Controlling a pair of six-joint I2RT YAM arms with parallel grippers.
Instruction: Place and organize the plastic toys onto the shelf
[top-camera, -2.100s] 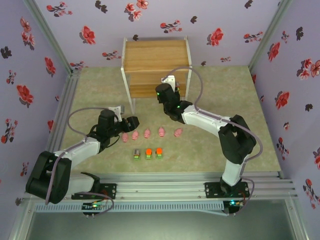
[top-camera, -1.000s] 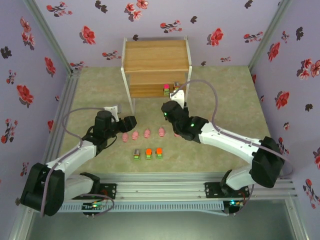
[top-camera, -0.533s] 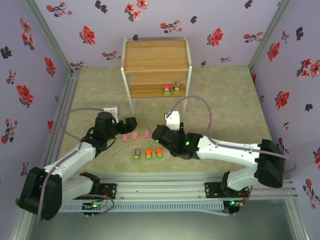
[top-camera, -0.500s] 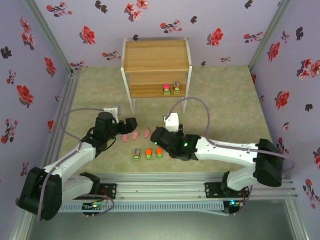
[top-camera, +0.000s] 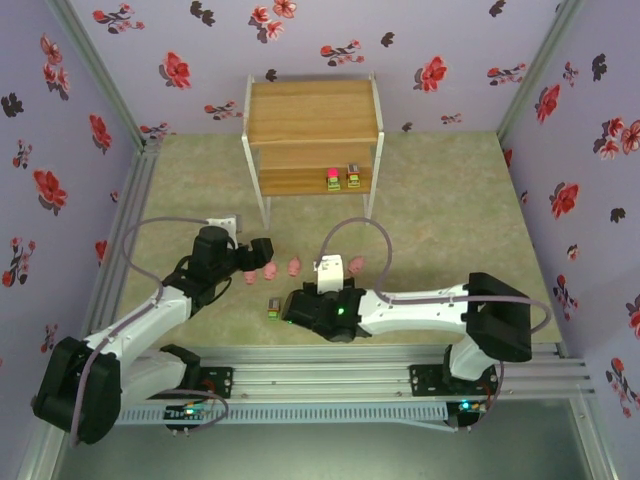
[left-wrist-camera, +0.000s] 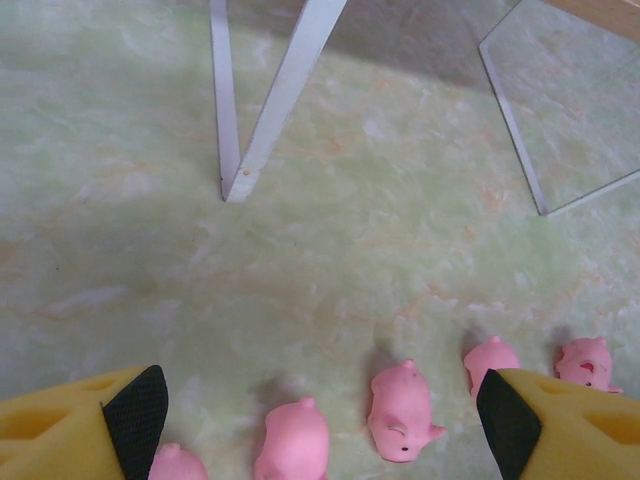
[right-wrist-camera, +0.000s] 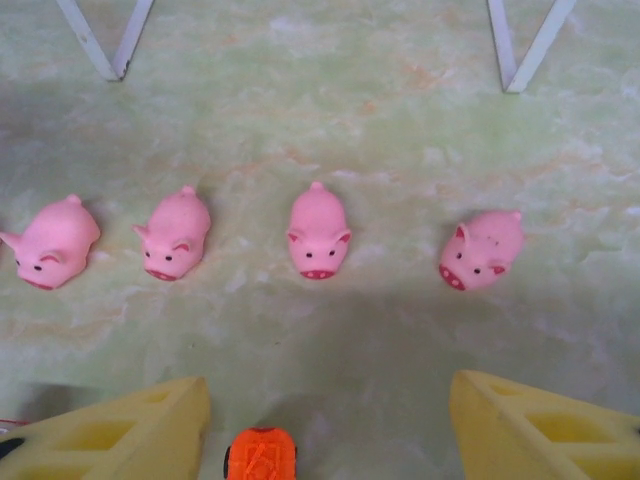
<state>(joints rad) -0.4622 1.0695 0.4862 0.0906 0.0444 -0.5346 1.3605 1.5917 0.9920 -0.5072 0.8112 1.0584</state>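
Pink rounded plastic pigs (right-wrist-camera: 318, 230) lie in a row on the pale green marbled mat (top-camera: 440, 200). The right wrist view shows four of them, snouts toward the camera. The left wrist view takes in five (left-wrist-camera: 400, 412), the outer ones partly cut off by the fingers and the frame edge.

From above, the two-tier shelf of light brown wooden boards on a thin white metal frame (top-camera: 312, 110) stands at the far side. A pink-topped square block (top-camera: 332, 180) and a grey-topped square block (top-camera: 352, 178) sit side by side at the right end of its lower board. Each wrist view catches its white legs (left-wrist-camera: 232, 100).

The right gripper (right-wrist-camera: 330, 425) hangs with its yellow fingers (right-wrist-camera: 120, 425) spread. An orange-topped block (right-wrist-camera: 260, 455) sits between them, apart from both. The overhead view adds another small block (top-camera: 272, 307) just beside that gripper. The left gripper (left-wrist-camera: 318, 410) stands wide open over the pigs, holding nothing.

Lilac walls printed with red and dark flowers (top-camera: 150, 60) enclose the mat, and an aluminium rail (top-camera: 330, 360) runs along the near edge.
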